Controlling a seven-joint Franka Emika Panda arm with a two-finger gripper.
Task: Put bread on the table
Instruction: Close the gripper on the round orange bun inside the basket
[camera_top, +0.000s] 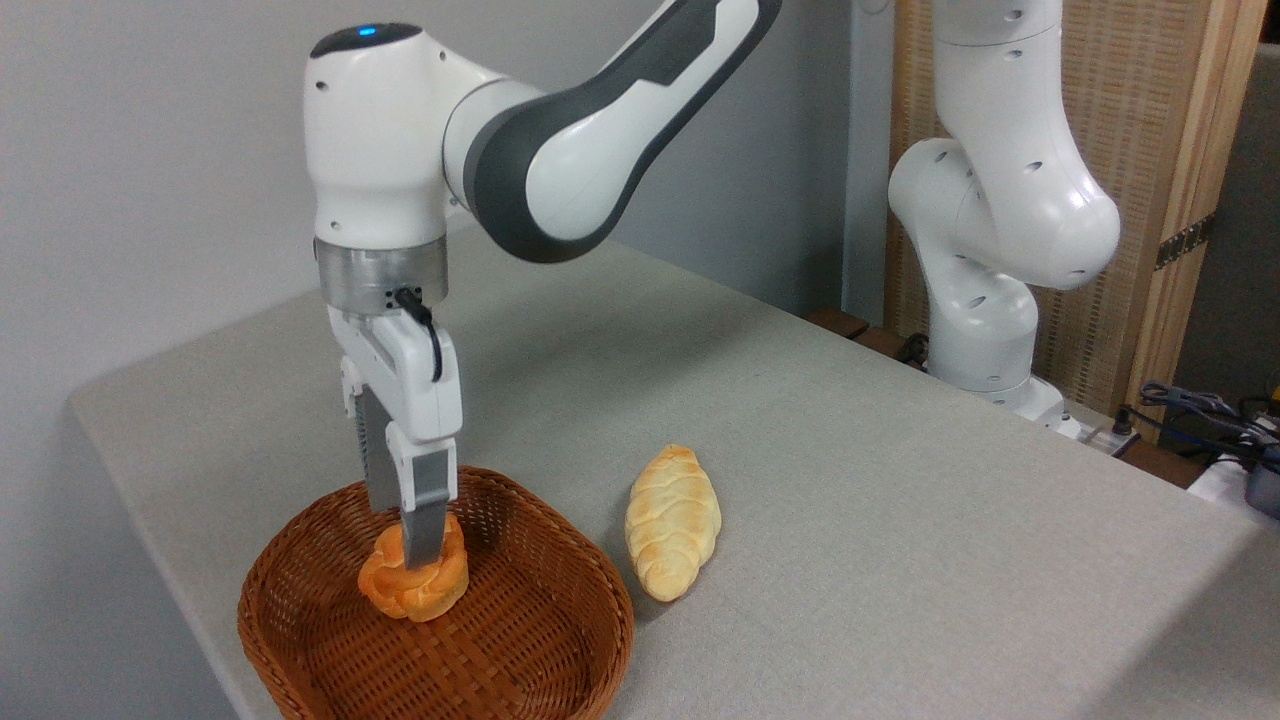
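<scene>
One arm in view, reaching in from upper right, wrist pointed straight down over basket (300, 610). Gripper (412, 545) lowered into basket, fingers seen nearly edge-on from this angle: near finger (424, 520) overlapping the top of the bread (412, 585), far finger mostly visible to the left of it. Width of finger gap not readable; cannot tell whether bread is pinched or merely straddled. Bread: small round orange-golden knotted bun, sitting on basket floor, slightly left of basket centre, apparently not lifted. Basket: brown woven wicker, shallow, round-cornered, near front-left corner of table (900, 560), its front edge cut off by the frame. Second piece on table: pale yellow braided loaf (672, 522), lying flat just right of basket rim, long axis running roughly front to back, apart from bread and gripper. Table surface light grey, fabric-like texture. Arm base (985, 330) white, standing beyond table's far right edge, in front of wooden slatted panel (1150, 150). Tangle of cables (1205, 410) at far right, off the table. Blue indicator light (362, 31) lit on top of wrist joint.
</scene>
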